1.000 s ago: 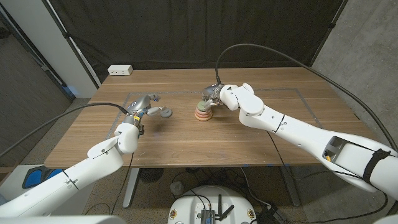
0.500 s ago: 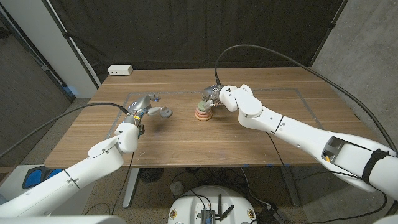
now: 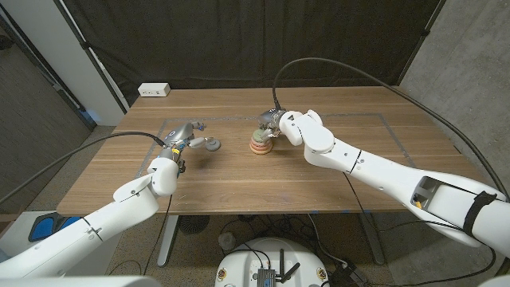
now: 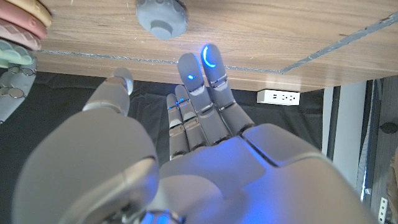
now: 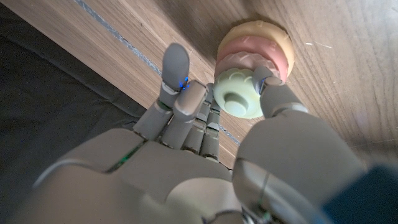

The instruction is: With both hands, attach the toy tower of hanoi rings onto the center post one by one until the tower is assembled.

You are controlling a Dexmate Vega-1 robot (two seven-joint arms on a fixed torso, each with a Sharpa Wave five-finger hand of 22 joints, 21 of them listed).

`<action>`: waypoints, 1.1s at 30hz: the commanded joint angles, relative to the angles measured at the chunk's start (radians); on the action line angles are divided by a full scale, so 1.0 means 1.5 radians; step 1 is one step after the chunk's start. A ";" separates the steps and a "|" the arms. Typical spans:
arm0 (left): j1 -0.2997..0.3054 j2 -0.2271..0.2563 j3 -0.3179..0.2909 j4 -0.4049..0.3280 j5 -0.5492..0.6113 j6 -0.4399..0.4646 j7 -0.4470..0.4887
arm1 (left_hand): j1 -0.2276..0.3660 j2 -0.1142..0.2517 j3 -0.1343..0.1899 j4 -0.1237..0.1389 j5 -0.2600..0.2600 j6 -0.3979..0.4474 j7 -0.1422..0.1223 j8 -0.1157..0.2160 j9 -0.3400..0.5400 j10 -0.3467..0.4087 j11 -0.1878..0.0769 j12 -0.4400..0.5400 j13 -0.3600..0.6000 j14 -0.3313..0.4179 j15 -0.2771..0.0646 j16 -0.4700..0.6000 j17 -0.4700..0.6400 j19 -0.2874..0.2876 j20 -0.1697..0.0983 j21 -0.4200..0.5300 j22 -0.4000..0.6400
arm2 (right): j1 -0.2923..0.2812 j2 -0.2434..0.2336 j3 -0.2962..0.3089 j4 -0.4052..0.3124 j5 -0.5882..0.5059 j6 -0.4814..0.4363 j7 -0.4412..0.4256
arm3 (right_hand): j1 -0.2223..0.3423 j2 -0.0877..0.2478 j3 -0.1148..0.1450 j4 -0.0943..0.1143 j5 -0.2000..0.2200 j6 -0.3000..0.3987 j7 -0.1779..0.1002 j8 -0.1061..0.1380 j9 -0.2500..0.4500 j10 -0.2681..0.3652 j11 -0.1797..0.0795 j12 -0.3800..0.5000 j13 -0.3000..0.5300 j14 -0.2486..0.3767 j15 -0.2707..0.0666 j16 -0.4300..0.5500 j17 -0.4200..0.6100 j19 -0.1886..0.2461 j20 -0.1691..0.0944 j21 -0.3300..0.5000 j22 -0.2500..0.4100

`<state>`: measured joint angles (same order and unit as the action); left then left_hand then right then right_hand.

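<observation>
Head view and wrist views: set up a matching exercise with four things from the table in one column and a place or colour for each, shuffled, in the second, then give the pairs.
Things:
1. pale green toy ring
2. grey round toy piece with a knob
3. white power strip
4. pink toy ring

Descriptions:
A. at the table's far left edge
B. topmost on the stack, at the right hand's fingers
C. lies alone on the wood by the left hand
D. between the green ring and the peach bottom ring

Pairs: 1-B, 2-C, 3-A, 4-D
</observation>
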<state>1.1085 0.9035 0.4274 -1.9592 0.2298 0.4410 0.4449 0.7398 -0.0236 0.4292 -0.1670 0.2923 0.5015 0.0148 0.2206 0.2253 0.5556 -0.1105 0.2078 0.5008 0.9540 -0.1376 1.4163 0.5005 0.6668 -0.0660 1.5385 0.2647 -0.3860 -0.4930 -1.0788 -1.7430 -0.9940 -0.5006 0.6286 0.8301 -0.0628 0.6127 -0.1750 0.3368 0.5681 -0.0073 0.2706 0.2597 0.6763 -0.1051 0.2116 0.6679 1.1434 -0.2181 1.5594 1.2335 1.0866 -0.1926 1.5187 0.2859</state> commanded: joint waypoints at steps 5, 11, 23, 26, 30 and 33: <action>-0.007 -0.002 0.004 0.014 -0.006 -0.010 -0.004 | -0.006 0.002 0.006 0.002 -0.001 0.005 0.001 -0.003 0.002 0.006 0.000 0.000 0.002 0.003 -0.054 0.000 0.001 0.003 -0.094 0.001 0.000 | 0.009 0.015 -0.008 0.017 -0.043 0.010 0.016 | 0.025 0.025 0.008 0.006 0.003 0.045 -0.050 0.001 0.003 0.031 -0.037 -0.001 0.002 -0.004 0.000 -0.001 0.003 -0.002 -0.019 -0.002 0.000; -0.012 -0.001 0.007 0.017 -0.004 -0.013 -0.007 | -0.006 0.003 0.007 0.001 -0.001 0.005 0.001 -0.003 0.002 0.006 0.000 0.000 0.002 0.004 -0.054 0.001 0.002 0.004 -0.094 0.002 0.001 | 0.008 0.018 -0.008 0.019 -0.050 -0.001 0.040 | 0.023 0.023 0.007 0.006 0.003 0.037 -0.050 -0.002 0.005 0.022 -0.038 -0.004 0.003 -0.006 0.000 -0.001 0.003 -0.003 -0.019 -0.001 -0.001; -0.010 0.003 0.007 0.008 -0.001 -0.005 -0.008 | -0.006 0.003 0.008 0.001 -0.001 0.006 0.001 -0.003 0.002 0.007 -0.001 0.000 0.002 0.004 -0.054 0.002 0.002 0.005 -0.094 0.003 0.002 | 0.006 0.011 0.001 0.007 -0.043 -0.007 0.066 | -0.005 -0.008 -0.004 0.010 0.003 -0.055 -0.035 -0.033 0.019 -0.055 -0.017 -0.019 -0.001 -0.029 0.000 -0.006 0.003 -0.014 -0.019 -0.007 -0.008; -0.008 0.004 0.006 0.006 -0.001 -0.004 -0.008 | -0.006 0.003 0.008 0.001 -0.001 0.005 0.000 -0.004 0.002 0.007 0.000 0.000 0.003 0.004 -0.054 0.001 0.001 0.003 -0.094 0.003 0.002 | 0.004 0.009 0.003 0.002 -0.045 -0.009 0.066 | -0.011 -0.015 -0.006 0.010 0.001 -0.087 -0.026 -0.042 0.022 -0.082 -0.006 -0.023 -0.004 -0.034 0.000 -0.007 0.003 -0.015 -0.020 -0.007 -0.007; -0.008 0.003 0.007 0.003 0.000 -0.003 -0.007 | -0.007 0.003 0.008 0.001 -0.002 0.006 0.000 -0.004 0.002 0.008 0.000 0.001 0.003 0.004 -0.054 0.002 0.002 0.004 -0.094 0.003 0.003 | 0.003 0.009 0.007 -0.002 -0.044 -0.013 0.075 | -0.013 -0.019 -0.006 0.008 -0.001 -0.120 -0.009 -0.051 0.022 -0.103 0.005 -0.023 -0.008 -0.037 0.000 -0.006 0.003 -0.016 -0.020 -0.008 -0.007; -0.006 0.003 0.006 0.003 -0.001 -0.004 -0.006 | -0.007 0.003 0.009 0.001 -0.002 0.006 0.001 -0.004 0.002 0.008 0.001 0.001 0.003 0.004 -0.054 0.002 0.002 0.004 -0.094 0.002 0.001 | 0.000 0.005 0.009 -0.009 -0.046 -0.015 0.074 | -0.013 -0.024 -0.006 0.007 -0.003 -0.135 0.004 -0.053 0.021 -0.116 0.015 -0.023 -0.010 -0.040 0.000 -0.006 0.004 -0.018 -0.020 -0.009 -0.008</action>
<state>1.0932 0.9062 0.4374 -1.9471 0.2263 0.4307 0.4338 0.7345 -0.0182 0.4347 -0.1614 0.2923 0.5014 0.0147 0.2206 0.2252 0.5556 -0.1104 0.2078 0.5032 0.9540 -0.1376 1.4163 0.5006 0.6668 -0.0660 1.5385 0.2647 -0.3772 -0.4763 -1.0779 -1.7313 -1.0585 -0.5118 0.7256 0.8096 -0.0828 0.6053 -0.1599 0.3364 0.3814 -0.0137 0.1951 0.2923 0.5165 -0.0907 0.1808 0.6528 1.0879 -0.1948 1.5524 1.2335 1.0647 -0.1820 1.5110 0.2738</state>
